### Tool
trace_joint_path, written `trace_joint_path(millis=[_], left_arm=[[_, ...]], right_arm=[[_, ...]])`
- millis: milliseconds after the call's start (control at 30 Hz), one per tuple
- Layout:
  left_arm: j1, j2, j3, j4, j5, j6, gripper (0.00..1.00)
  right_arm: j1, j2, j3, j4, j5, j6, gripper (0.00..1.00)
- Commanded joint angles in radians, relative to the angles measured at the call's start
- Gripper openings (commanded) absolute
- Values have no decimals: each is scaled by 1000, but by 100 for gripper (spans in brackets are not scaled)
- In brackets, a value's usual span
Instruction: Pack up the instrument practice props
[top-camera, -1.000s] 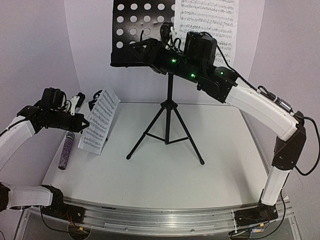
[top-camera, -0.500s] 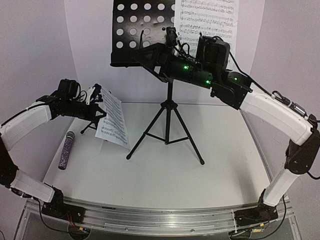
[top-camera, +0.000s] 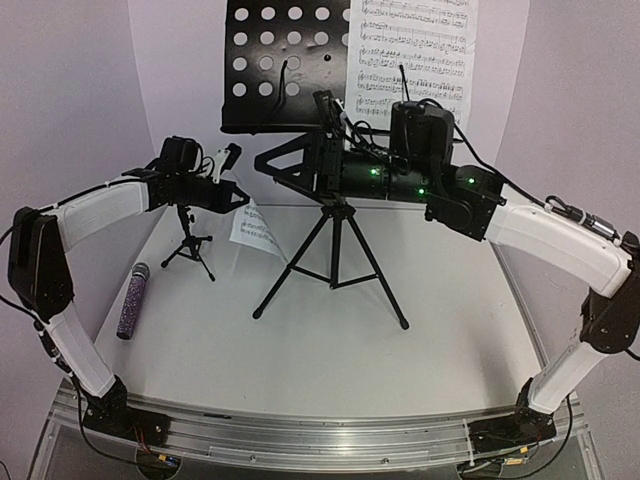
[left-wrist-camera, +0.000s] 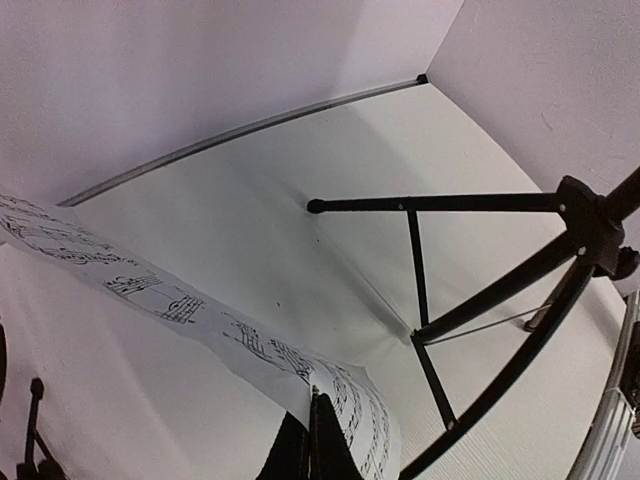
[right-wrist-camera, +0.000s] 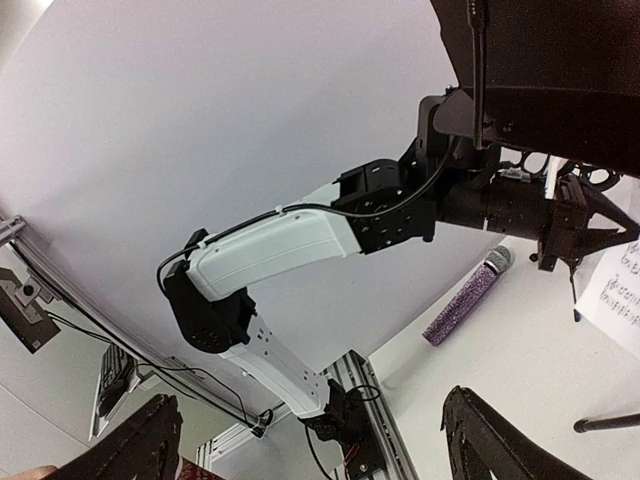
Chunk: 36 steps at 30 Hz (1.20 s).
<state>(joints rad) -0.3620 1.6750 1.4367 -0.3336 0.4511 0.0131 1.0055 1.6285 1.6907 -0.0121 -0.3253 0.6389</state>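
Observation:
My left gripper (top-camera: 238, 197) is shut on a corner of a white sheet-music page (top-camera: 256, 229), which hangs in the air just left of the tall black music stand's tripod (top-camera: 335, 255). In the left wrist view its fingertips (left-wrist-camera: 313, 400) pinch the page (left-wrist-camera: 190, 305). My right gripper (top-camera: 272, 167) is open with nothing in it, just under the stand's perforated desk (top-camera: 280, 60), where another page (top-camera: 412, 50) rests. The small black mic stand (top-camera: 188, 243) stands at the left. The purple glitter microphone (top-camera: 132, 300) lies flat nearby, also visible in the right wrist view (right-wrist-camera: 466, 298).
White walls close in the table (top-camera: 330, 350) at the back and on both sides. The music stand's tripod legs (left-wrist-camera: 480, 300) spread across the middle of the table. A metal rail (top-camera: 300, 435) runs along the near edge by the arm bases.
The left arm has swung right and away from the mic stand, carrying the page toward the music stand. The right gripper has opened wider and dropped below the desk's ledge.

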Motion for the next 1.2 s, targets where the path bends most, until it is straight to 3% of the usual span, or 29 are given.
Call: trace_joint_path(millis=[0,367,633,967,1167], left_arm=[[0,108,106,20,13,62,0],[25,236,25,-51,-117,46,0],[39,394,134,-124,-217,29,0],[42,445,118,-98,-255,-178,0],[43,496,154,-123,-312,-207,0]], right_arm=[[3,-67,-21,33,-23,-28,88],[3,-83,-48,32,-9,-42,89],[3,-84,-47,33,-11,-52,89],[3,-92,-52,32,-4,-56,89],[2,-100,-56,31,-2,-57,89]])
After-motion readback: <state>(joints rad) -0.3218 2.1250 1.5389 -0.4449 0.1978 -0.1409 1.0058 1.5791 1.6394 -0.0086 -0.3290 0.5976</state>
